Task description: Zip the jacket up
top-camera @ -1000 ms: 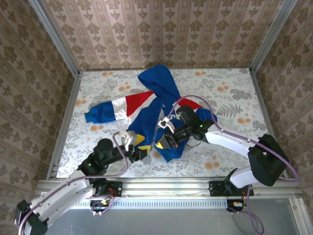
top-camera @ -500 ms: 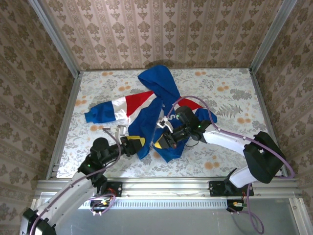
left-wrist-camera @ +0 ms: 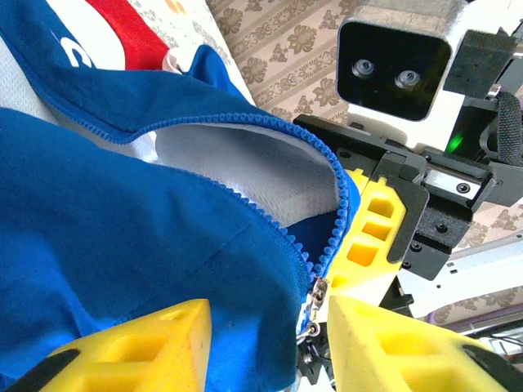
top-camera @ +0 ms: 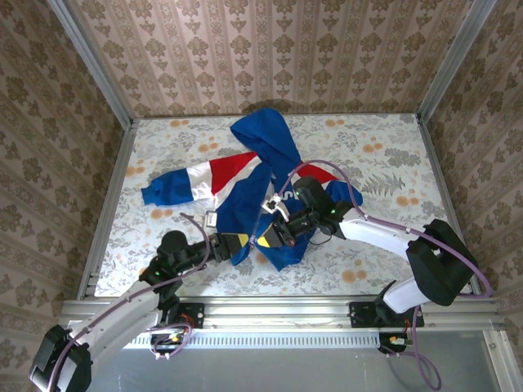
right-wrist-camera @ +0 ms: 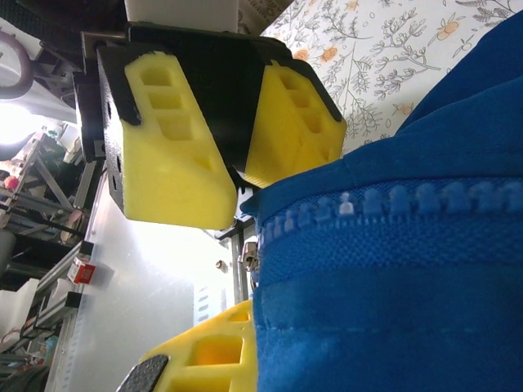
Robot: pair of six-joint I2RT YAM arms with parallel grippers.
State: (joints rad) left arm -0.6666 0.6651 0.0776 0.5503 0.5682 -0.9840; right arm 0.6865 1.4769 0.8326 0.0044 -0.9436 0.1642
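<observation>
Right tool point(top-camera: 272, 233) is clamping the jacket point(top-camera: 261, 155) hem by the zipper, left tool point(left-wrist-camera: 261, 343) is sitting half-apart straddling the zipper pull point(left-wrist-camera: 313, 304), teeth running away toward the collar.

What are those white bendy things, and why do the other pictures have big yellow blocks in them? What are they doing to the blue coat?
The white bendy things are two robot arms, seen from a camera up high. Each arm ends in a gripper with two yellow fingers, a bit like a pincer. The other two pictures come from little cameras on the arms' wrists, so the yellow fingers look huge there.

On the flowery table lies a blue jacket with red and white stripes, still unzipped. The right gripper is shut on the jacket's bottom edge, next to the zipper teeth. The left gripper is right at that same corner. Its fingers sit on either side of the little metal zipper pull, with a gap between them, so it isn't pinching it yet.
</observation>
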